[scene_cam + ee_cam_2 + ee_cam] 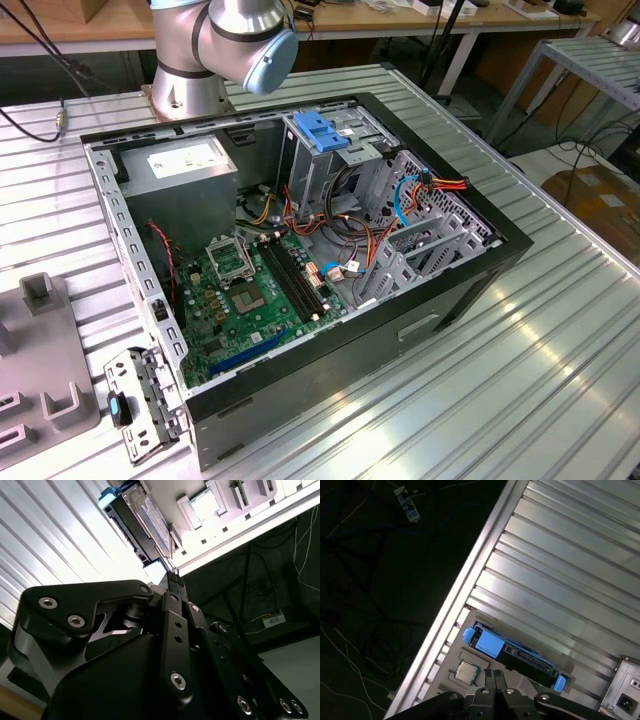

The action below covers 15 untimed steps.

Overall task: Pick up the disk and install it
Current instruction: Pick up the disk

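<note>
At pickup step, hovering near the disk [520, 656] with pincer [494, 673] pinched narrow, empty, so probably needs opening first.

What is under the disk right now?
A grey fixture plate on the ribbed table, beside a chip. The disk covers its seat, so how it is supported cannot be seen.

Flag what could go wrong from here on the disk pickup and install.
1. The black-silver hard drive with blue plastic rails sits near the edge of the ribbed metal table; a glancing touch might push it off.
2. The pincer looks shut close to it; descending that way would likely strike the drive, not straddle it.
3. Loose orange and red cables lie beside the grey metal drive cage; they could snag during insertion.
</note>
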Each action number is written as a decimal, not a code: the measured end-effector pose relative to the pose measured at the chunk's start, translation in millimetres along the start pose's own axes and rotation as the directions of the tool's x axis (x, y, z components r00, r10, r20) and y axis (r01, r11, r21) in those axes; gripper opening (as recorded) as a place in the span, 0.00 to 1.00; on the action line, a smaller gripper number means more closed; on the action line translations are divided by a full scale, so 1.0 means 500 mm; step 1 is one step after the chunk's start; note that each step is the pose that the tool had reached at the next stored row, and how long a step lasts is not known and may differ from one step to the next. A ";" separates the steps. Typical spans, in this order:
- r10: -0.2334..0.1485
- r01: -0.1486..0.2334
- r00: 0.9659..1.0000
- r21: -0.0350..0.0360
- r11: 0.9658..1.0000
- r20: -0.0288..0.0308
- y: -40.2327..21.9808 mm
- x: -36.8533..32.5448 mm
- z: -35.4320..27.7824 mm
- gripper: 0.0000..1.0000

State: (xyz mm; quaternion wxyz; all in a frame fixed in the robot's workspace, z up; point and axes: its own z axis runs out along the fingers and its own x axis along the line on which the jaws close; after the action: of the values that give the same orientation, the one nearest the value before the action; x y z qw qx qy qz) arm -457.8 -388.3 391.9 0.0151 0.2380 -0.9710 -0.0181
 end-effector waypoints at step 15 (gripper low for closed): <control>-0.149 0.149 0.989 0.003 0.989 -0.007 0.000 0.000 0.000 0.11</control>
State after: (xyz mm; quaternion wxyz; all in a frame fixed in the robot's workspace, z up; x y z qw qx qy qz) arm -457.8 -388.3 391.9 0.0164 0.3098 -0.9505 -0.0170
